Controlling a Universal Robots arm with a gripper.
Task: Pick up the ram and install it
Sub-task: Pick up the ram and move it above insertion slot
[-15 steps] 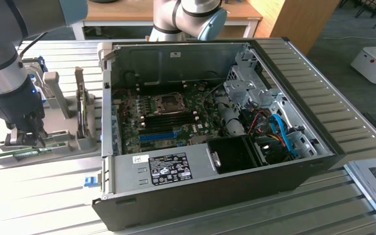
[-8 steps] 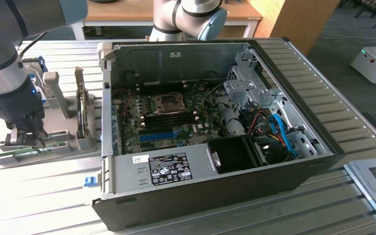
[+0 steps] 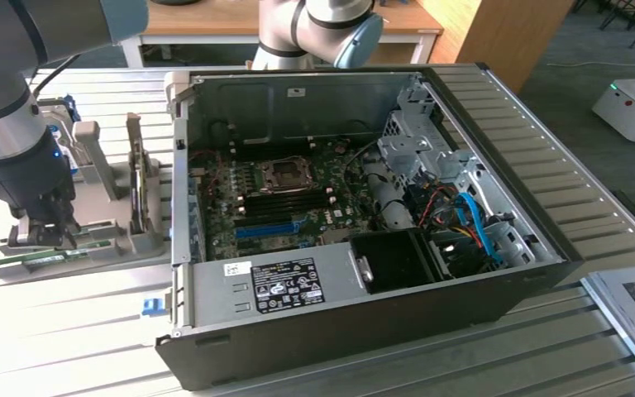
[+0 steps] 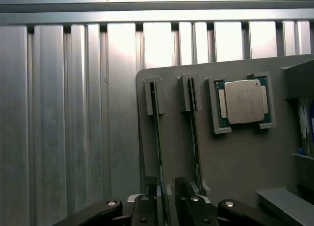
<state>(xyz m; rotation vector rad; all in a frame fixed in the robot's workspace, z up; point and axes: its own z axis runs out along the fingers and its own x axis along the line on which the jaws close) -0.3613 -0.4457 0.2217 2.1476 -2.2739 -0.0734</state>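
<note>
Barely begun: at the holder [image 4: 235,157], on the exterior view's left of the case [image 3: 350,306], the gripper [image 4: 166,186], jaws open, straddles the ram [image 4: 157,123]; nothing is lifted or installed.

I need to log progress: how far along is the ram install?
Done: the gripper sits over the grey holder, fingers on either side of the ram. In hand: nothing gripped yet; the jaws look open and the ram stands on edge in its slot, beside the twin stick. Left: the lift and the seating on the motherboard inside the open case.
</note>
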